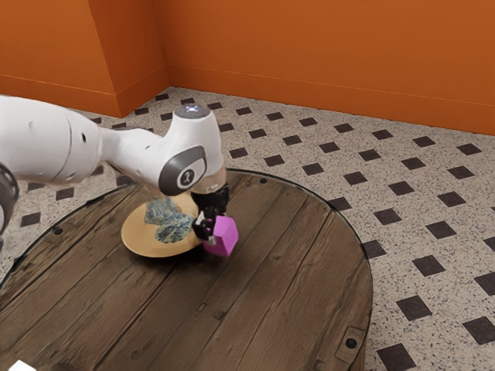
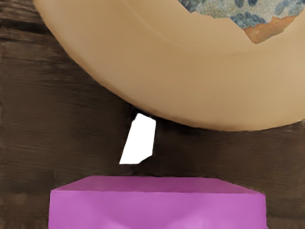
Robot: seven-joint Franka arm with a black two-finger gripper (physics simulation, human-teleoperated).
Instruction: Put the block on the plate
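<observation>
on a round table of dark, weathered wood (image 1: 267, 290) sits a round tan plate with a blue-patterned centre (image 1: 145, 243); just beyond its rim, the black two-finger gripper (image 1: 209, 230) clasps a magenta block (image 1: 225, 236) between its fingers, tilted and raised above the boards.

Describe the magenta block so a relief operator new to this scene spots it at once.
Start at the round brown wooden table, then find the round tan plate with a blue-patterned middle. By its rim, toward the exterior view's right, at the black gripper, is the block: plain magenta and flat-faced, unlike the round plate.
</observation>
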